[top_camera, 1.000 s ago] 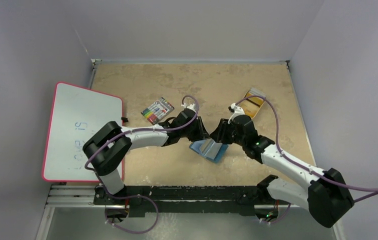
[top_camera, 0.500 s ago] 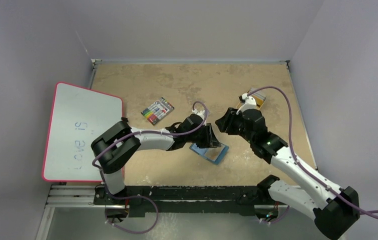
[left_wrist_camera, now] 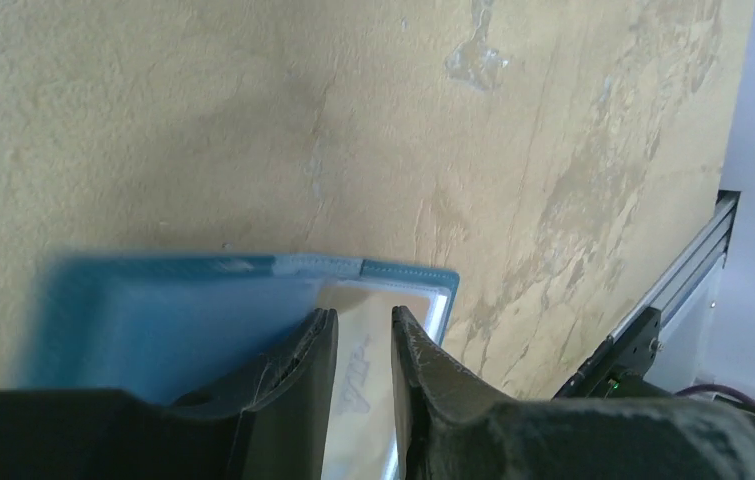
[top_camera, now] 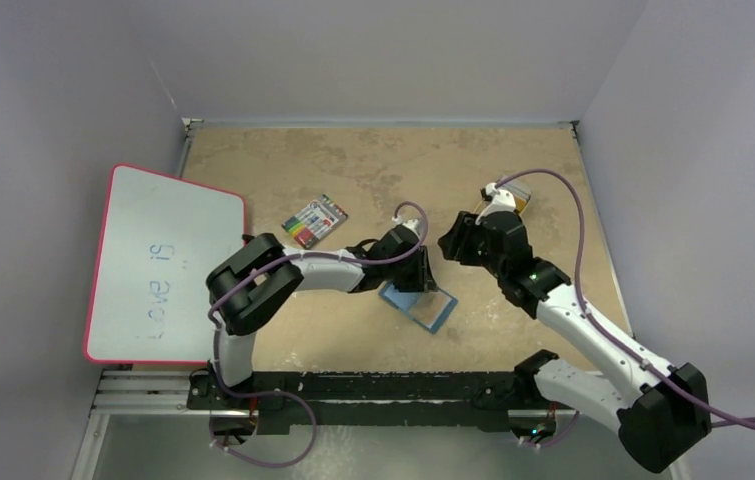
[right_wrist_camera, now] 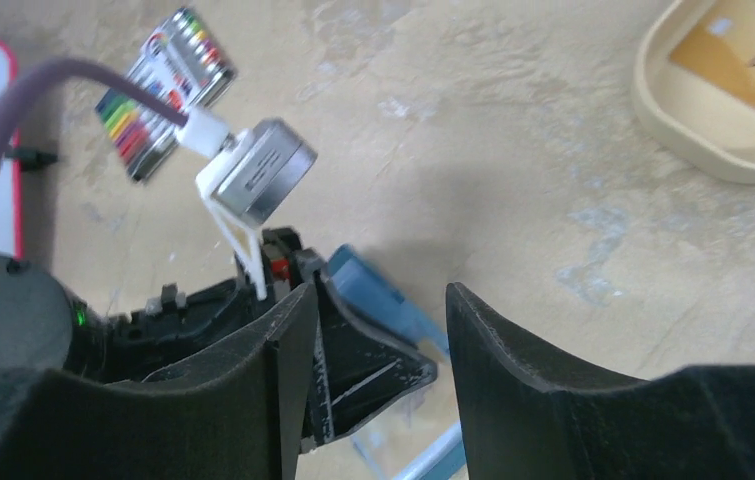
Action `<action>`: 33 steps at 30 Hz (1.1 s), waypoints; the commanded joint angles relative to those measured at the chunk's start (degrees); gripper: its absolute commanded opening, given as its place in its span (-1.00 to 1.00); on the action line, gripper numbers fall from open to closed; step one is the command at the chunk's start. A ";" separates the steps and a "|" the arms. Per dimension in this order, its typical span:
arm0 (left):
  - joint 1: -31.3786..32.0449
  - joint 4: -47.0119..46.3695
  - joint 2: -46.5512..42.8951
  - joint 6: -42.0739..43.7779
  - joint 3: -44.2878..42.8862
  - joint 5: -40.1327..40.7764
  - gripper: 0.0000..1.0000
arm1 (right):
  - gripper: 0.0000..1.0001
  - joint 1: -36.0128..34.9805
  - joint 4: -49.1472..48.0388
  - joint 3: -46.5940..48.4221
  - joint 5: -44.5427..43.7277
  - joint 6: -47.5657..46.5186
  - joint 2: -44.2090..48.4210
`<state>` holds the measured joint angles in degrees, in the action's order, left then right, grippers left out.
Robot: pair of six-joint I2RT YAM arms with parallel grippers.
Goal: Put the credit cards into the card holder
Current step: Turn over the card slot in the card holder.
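Note:
The card holder (top_camera: 421, 304) is a teal-blue wallet lying open on the table. It also shows in the left wrist view (left_wrist_camera: 183, 320) and the right wrist view (right_wrist_camera: 383, 290). A pale card with "VIP" lettering (left_wrist_camera: 361, 395) sits in its clear pocket. My left gripper (top_camera: 423, 276) (left_wrist_camera: 363, 315) is right over that pocket, jaws a narrow gap apart with nothing between them. One finger (left_wrist_camera: 298, 365) rests at the blue flap. My right gripper (top_camera: 453, 243) (right_wrist_camera: 381, 295) is open and empty, above and to the right of the wallet. An orange card (right_wrist_camera: 728, 50) lies in the tan tray (right_wrist_camera: 673, 130).
The tan tray (top_camera: 516, 199) sits at the back right, mostly hidden by my right arm. A flat pack with multicoloured stripes (top_camera: 315, 220) (right_wrist_camera: 168, 90) lies left of the wallet. A pink-rimmed whiteboard (top_camera: 163, 260) overhangs the left table edge.
My right gripper has drawn back from the wallet towards the tray. My left gripper has moved right onto the open wallet, which now lies flatter.

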<state>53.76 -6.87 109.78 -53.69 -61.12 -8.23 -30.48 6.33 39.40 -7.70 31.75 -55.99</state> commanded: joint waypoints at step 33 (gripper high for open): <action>-3.90 13.03 -25.32 3.01 5.65 20.77 0.20 | 0.09 31.57 -7.66 31.65 8.27 -55.97 -40.64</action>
<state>51.16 3.36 89.89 -53.32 -55.75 9.56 1.04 -0.14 68.10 -1.72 -13.61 -95.09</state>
